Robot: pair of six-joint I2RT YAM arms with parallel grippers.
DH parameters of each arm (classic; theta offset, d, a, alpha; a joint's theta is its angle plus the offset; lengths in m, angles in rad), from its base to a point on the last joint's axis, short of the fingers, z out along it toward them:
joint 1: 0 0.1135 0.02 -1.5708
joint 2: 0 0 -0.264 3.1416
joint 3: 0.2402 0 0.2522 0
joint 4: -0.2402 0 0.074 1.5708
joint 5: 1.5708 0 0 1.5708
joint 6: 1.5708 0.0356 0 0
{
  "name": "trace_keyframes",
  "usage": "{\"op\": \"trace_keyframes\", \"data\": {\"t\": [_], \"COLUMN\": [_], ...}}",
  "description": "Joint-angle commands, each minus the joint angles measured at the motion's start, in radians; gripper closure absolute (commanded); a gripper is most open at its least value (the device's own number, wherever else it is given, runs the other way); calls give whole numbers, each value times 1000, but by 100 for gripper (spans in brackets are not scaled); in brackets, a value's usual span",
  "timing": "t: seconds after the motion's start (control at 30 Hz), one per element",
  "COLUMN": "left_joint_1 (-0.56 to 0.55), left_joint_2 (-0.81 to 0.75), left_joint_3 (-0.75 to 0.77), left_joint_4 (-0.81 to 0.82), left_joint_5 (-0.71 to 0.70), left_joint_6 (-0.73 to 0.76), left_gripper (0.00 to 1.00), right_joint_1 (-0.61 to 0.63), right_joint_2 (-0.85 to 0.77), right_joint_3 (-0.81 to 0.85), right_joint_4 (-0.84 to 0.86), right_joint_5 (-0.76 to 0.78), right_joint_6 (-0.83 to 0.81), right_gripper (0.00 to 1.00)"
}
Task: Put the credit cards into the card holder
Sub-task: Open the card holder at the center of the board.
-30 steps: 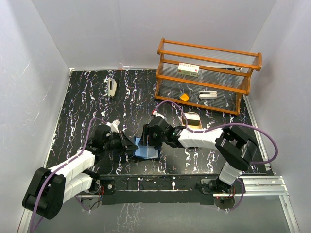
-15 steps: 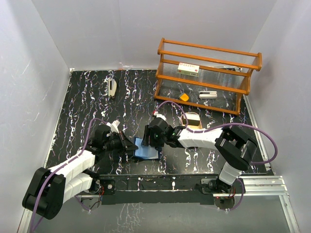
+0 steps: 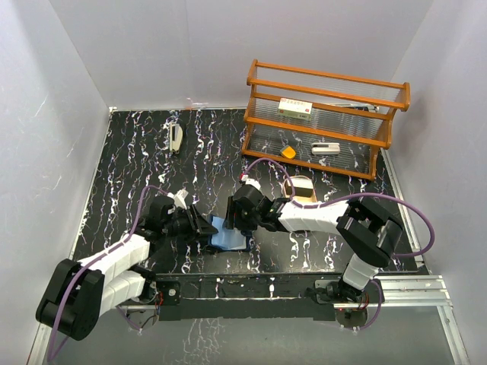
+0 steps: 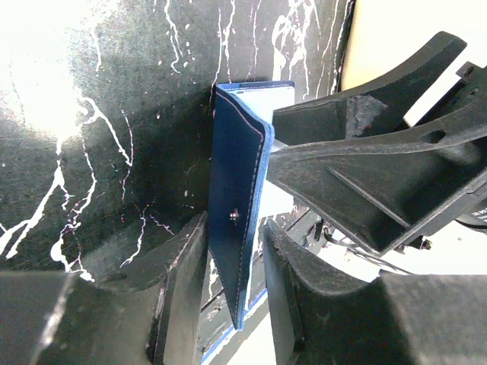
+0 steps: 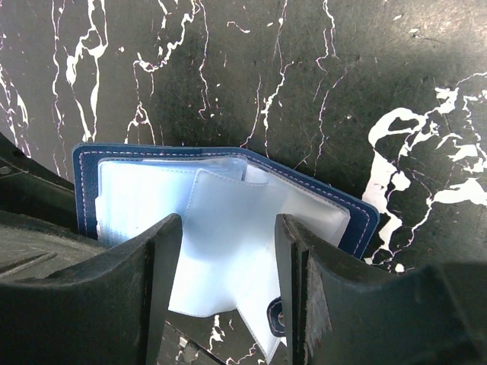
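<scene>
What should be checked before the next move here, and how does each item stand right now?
1. The card holder is opened up on the table: ok. Its navy cover stands raised on edge.
2. The left gripper has a finger on each side of that cover: ok. It only straddles the cover, not pinching it.
3. The right gripper is open over the pale slotted inside: ok.
4. A credit card is held, ready to insert: not ok. Neither gripper holds one.
5. A slot is free to take a card: cannot tell.
6. Where the credit cards lie: cannot tell.
</scene>
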Motion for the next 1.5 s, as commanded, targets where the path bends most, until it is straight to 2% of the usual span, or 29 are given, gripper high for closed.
{"op": "trace_keyframes", "data": {"t": [0.0,0.23,0.47,0.6,0.73,0.93,1.03,1.2,1.33,1.47], "left_joint_1": [-3,-3,-3,-4,-5,-5,-5,-5,-4,-5], "left_joint_2": [20,29,24,23,29,57,71,73,81,73], "left_joint_3": [9,41,84,130,167,213,218,214,202,194], "left_joint_4": [3,-41,-67,-95,-132,-194,-192,-224,-217,-230], "left_joint_5": [6,-14,0,20,19,-6,7,-10,-12,-42], "left_joint_6": [21,48,62,79,100,146,147,166,163,164], "left_gripper": [67,67,100,100,100,100,100,100,100,86], "right_joint_1": [3,4,3,2,3,2,-13,-108,-211,-254], "right_joint_2": [-29,-73,-160,-235,-298,-314,-293,-287,-285,-202], "right_joint_3": [11,2,-6,5,65,130,167,203,198,269], "right_joint_4": [-3,-79,-219,-329,-405,-371,-384,-382,-357,-477], "right_joint_5": [39,104,171,239,233,166,201,209,82,62], "right_joint_6": [-23,-31,-80,-121,-179,-299,-401,-589,-756,-881], "right_gripper": [51,52,52,53,53,52,52,50,47,46]}}
